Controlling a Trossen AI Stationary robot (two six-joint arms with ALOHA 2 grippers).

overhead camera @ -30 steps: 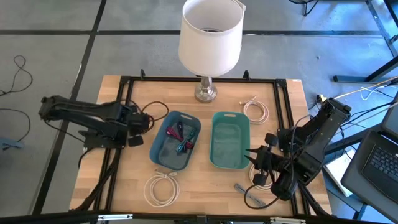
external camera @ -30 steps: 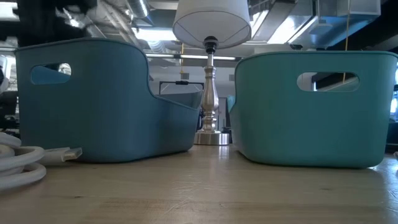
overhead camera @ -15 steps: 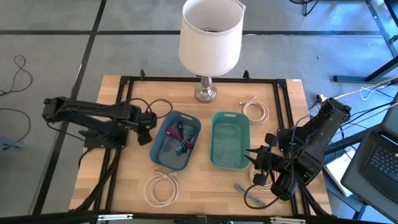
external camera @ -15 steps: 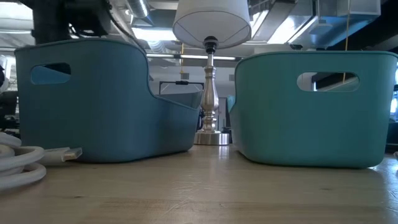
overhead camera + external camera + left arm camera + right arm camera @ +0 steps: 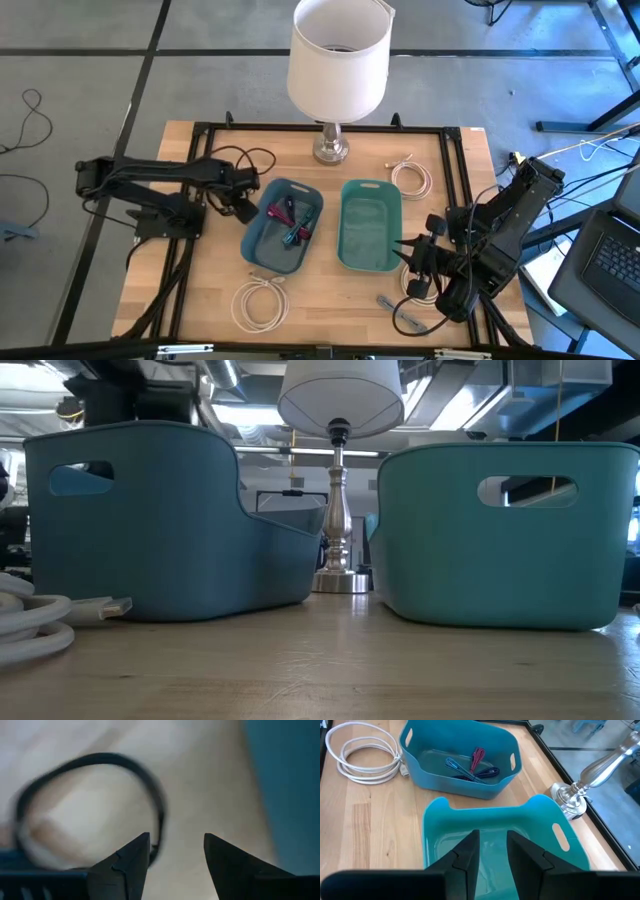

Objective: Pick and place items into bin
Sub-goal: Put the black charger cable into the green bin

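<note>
A thin black cable loop (image 5: 243,152) hangs from my left arm just left of the blue bin (image 5: 256,256). My left gripper (image 5: 244,202) stands open over the table at that bin's far left corner. In the left wrist view the black cable loop (image 5: 100,759) curves past one tip of my left gripper (image 5: 175,837). Red, purple and teal straps (image 5: 475,764) lie in the blue bin. My right gripper (image 5: 493,837) is open, with nothing between its fingers, at the right side of the teal bin (image 5: 346,228). White cable coils (image 5: 258,302) (image 5: 412,178) rest flat on the table. My left gripper has its fingers apart, and the black cable (image 5: 159,827) passes right by one fingertip (image 5: 137,851). I cannot tell whether it touches the cable, since the picture is blurred there.
A white-shaded lamp (image 5: 338,60) stands at the far middle on its metal base (image 5: 330,150). A black frame (image 5: 300,128) borders the table. A third white coil (image 5: 414,284) and a grey strap (image 5: 398,308) lie under and near the right arm.
My left gripper has gone toward the table's right edge, up to the blue bin's far left corner, and has opened. The black cable loop has shifted toward the far side and slightly right and now spreads wider. The right arm has kept still.
</note>
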